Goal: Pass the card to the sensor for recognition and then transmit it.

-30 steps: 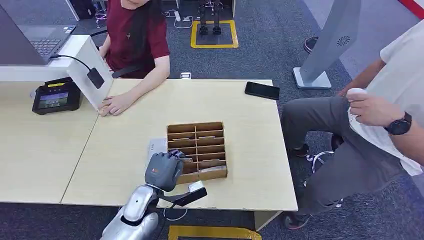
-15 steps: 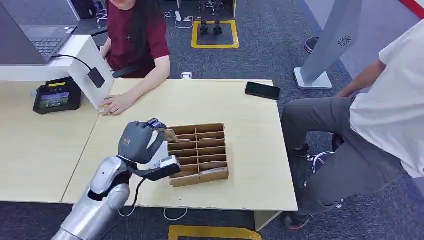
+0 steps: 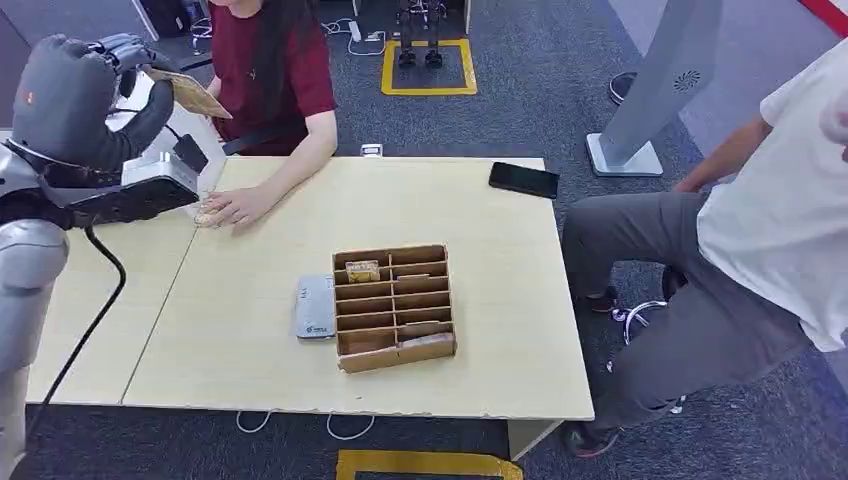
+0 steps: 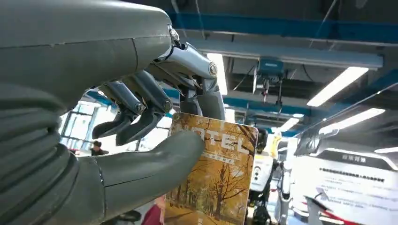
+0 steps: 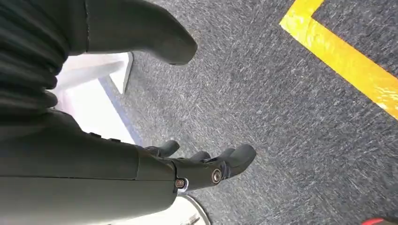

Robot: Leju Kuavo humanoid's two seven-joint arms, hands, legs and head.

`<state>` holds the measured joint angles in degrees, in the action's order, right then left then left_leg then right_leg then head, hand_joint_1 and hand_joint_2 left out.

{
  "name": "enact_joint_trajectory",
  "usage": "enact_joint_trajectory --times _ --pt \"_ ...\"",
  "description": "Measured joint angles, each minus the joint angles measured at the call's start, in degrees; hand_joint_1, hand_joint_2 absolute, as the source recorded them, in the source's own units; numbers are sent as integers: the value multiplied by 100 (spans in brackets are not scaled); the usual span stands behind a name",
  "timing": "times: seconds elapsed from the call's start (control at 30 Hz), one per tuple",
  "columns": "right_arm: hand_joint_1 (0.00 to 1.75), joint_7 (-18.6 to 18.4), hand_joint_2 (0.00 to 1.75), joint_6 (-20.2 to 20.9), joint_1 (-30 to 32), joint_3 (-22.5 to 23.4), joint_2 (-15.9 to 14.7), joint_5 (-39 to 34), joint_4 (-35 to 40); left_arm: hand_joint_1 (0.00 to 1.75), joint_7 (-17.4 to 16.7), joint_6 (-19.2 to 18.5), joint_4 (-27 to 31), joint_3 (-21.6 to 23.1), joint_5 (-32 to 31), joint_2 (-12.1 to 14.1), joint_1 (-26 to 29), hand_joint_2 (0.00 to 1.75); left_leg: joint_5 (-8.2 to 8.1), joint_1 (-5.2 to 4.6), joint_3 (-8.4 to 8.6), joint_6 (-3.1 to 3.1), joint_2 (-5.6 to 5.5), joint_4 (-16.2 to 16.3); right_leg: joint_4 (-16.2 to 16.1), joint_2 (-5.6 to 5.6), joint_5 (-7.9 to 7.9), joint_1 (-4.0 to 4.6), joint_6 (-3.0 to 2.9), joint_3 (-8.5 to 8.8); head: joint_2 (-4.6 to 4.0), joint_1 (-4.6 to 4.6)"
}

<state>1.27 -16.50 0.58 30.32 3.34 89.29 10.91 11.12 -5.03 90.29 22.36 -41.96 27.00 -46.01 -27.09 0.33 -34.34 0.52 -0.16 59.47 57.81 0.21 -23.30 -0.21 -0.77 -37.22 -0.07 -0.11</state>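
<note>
Left hand (image 3: 75,95) is pinching the yellow-brown printed hotel card (image 3: 192,95) raised at far left, clear of the slotted cardboard box (image 3: 394,305), so pickup is looking done while sensor read and handover are remaining.

Grey left hand (image 4: 108,154) holds a golden autumn-tree patterned card (image 4: 213,173).

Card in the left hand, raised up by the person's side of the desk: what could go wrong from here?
1. The left hand holds the card only between thumb and fingertips near one edge; a quick swing might slip it.
2. The person's hand rests on the table just below the raised arm; lowering could brush it.
3. The card is tilted, so it may reach the sensor askew.
</note>
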Motion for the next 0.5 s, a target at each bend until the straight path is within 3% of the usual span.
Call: enact_joint_trajectory --times 0.1,0.2,0.5 --pt "0 0 175 0 10 2 -11 31 0 175 -223 -221 70 -33 146 275 -630 175 0 -1 0 -1 0 1 0 -1 1 2 -2 -3 0 2" --pt "0 -7 175 7 10 0 -13 57 0 175 -455 -166 76 -103 -207 334 -826 175 -1 -6 1 -1 -1 -2 0 -1 1 -1 -1 -3 0 -4" --pt "0 -7 175 -7 -5 2 -24 48 2 175 -713 897 -943 -109 -1245 207 -475 175 4 -4 3 -2 1 -2 0 -1 3 -1 -4 -3 0 -4"
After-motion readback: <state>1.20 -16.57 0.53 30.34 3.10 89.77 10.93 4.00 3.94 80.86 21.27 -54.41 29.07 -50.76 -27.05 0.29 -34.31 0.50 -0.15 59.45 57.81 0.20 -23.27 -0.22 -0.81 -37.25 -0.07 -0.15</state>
